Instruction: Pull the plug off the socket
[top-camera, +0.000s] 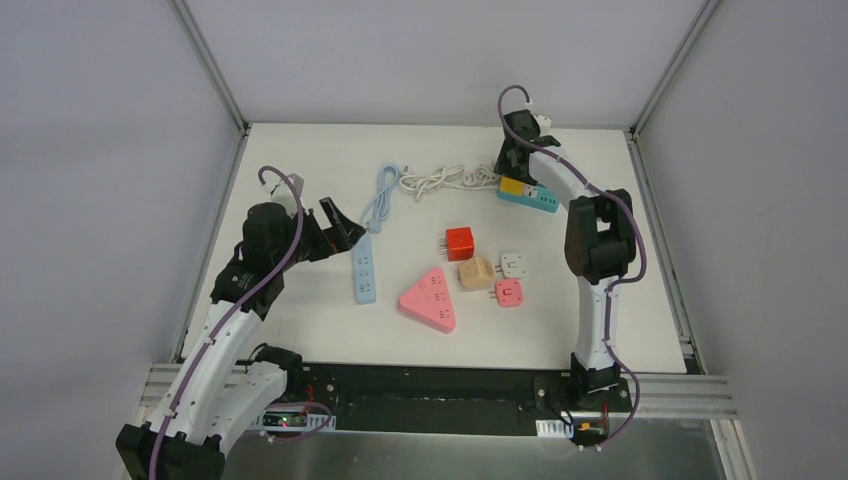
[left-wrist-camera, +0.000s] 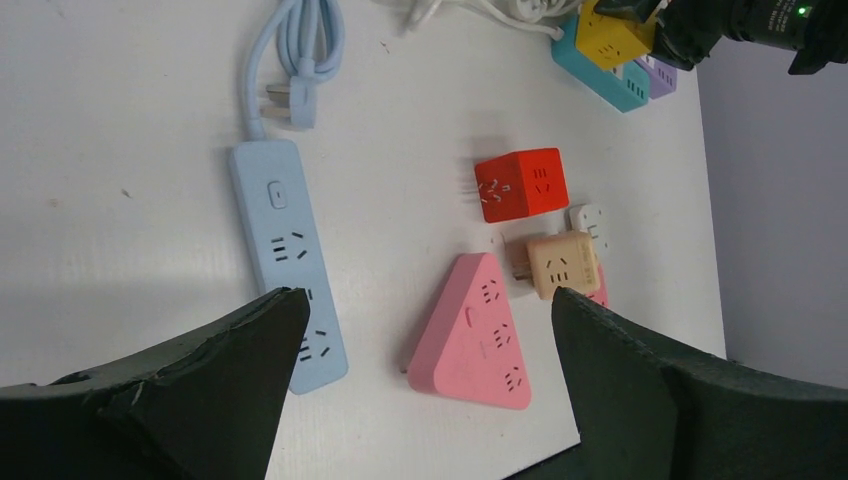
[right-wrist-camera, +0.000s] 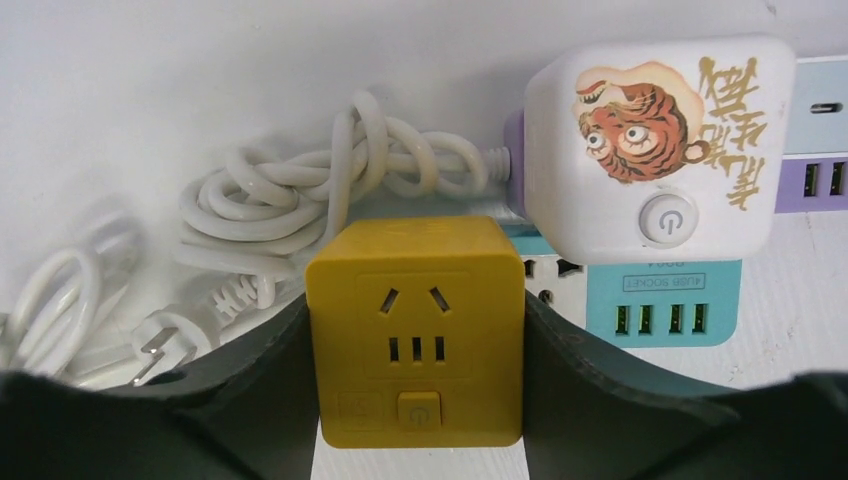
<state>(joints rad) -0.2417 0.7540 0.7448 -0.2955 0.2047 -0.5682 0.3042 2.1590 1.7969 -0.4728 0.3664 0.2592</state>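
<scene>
A yellow cube plug (right-wrist-camera: 415, 335) sits at the left end of a teal power strip (right-wrist-camera: 660, 300) at the table's far side. My right gripper (right-wrist-camera: 415, 350) is shut on the yellow cube, one finger on each side. Its prongs are hidden, so I cannot tell if they are still in the socket. The top view shows the cube (top-camera: 516, 186) on the strip (top-camera: 540, 200) under the right gripper (top-camera: 515, 172). A white cube plug with a tiger picture (right-wrist-camera: 655, 150) sits beside it. My left gripper (left-wrist-camera: 425, 297) is open and empty, above the table near a light blue power strip (left-wrist-camera: 285, 250).
A coiled white cable (right-wrist-camera: 320, 200) lies left of the teal strip, and a purple strip (right-wrist-camera: 815, 180) behind it. Mid-table lie a pink triangular socket (top-camera: 430, 298), a red cube (top-camera: 459, 243), a beige cube (top-camera: 476, 272), a small white adapter (top-camera: 514, 264) and a pink adapter (top-camera: 509, 293).
</scene>
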